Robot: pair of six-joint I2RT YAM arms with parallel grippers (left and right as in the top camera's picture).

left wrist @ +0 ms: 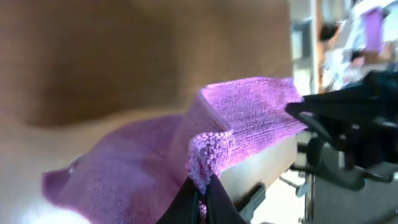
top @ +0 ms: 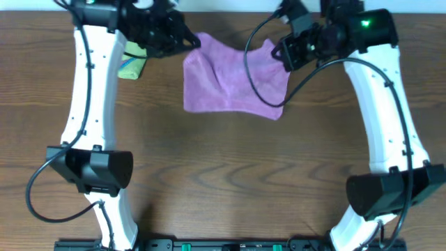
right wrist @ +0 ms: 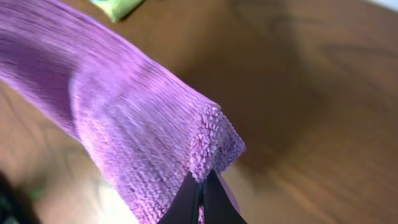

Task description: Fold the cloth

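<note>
Purple cloth [top: 233,80] hangs above the far side of the tabletop [top: 223,174], between the arms. Left pincer [top: 189,40] and right pincer [top: 280,50] each pinch a far corner, raised. Suggest carrying both corners toward the near hem at matched pace, edge taut, and landing them aligned before release.

This looks like a robotics lab. My left arm [top: 94,90] and right arm [top: 380,104], both white, rise from a black rail [top: 230,245] at the edge of a wood-grain table [top: 223,174], trailing black cables [top: 29,192]. Beyond the table is blurred, cluttered shelving [left wrist: 348,37].
</note>
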